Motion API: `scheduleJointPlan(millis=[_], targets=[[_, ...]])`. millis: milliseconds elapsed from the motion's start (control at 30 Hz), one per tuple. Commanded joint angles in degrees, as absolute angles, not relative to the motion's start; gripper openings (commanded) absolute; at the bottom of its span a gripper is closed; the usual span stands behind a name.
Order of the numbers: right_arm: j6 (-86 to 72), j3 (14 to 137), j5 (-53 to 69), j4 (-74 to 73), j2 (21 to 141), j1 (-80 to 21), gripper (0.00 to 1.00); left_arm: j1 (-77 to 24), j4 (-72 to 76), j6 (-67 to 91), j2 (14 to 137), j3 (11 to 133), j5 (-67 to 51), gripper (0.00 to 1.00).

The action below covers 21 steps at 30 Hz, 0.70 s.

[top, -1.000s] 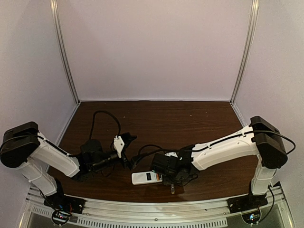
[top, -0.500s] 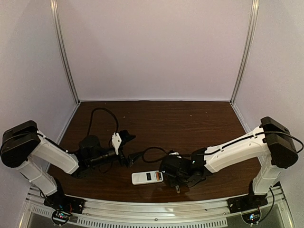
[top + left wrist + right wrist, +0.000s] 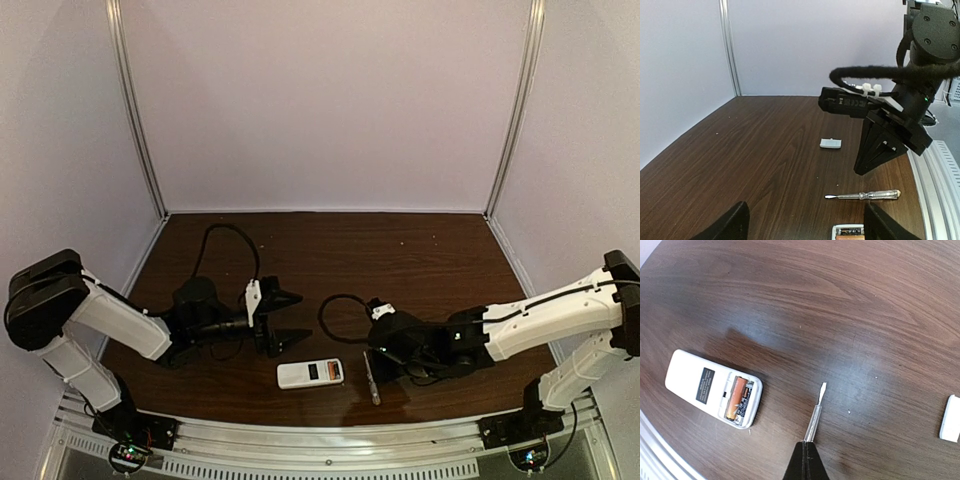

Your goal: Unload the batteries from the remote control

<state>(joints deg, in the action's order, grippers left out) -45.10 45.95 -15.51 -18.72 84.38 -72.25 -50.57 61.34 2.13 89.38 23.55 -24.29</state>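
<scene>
Remote control (image 3: 310,374) no longer beneath right hand (image 3: 805,450), screwdriver (image 3: 371,376) now beside it

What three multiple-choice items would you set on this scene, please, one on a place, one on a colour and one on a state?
1. Where does the screwdriver lie?
A. On the table, beside the remote control
B. Between the jaws of the left gripper
C. On top of the remote control

2. What colour is the battery that shows in the remote control?
A. Green
B. Orange
C. Blue

3. In what state is the left gripper?
A. Shut on the screwdriver
B. Shut on the remote control
C. Open

Answers:
1. A, since the right wrist view shows it flat on the wood a little way from the remote control.
2. B, since its orange body shows in the uncovered back.
3. C, since its jaws stand wide apart with nothing between them in the left wrist view.
</scene>
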Motion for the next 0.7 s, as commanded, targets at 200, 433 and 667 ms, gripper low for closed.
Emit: scheduleJointPlan(millis=[200,433,667], targets=[[-54.89,48.77,-13.03,-28.0,86.71,-72.43,0.45,-50.01,61.1,2.64,90.18,24.52,-26.54,0.8],[-59.59,51.95,-10.78,-31.14,92.44,-74.12,0.52,-50.01,60.82,2.46,89.86,24.48,-25.44,0.8],[-61.07,57.38,-10.37,-37.95,100.16,-75.96,0.47,-50.01,60.56,2.2,89.82,24.36,-24.87,0.8]])
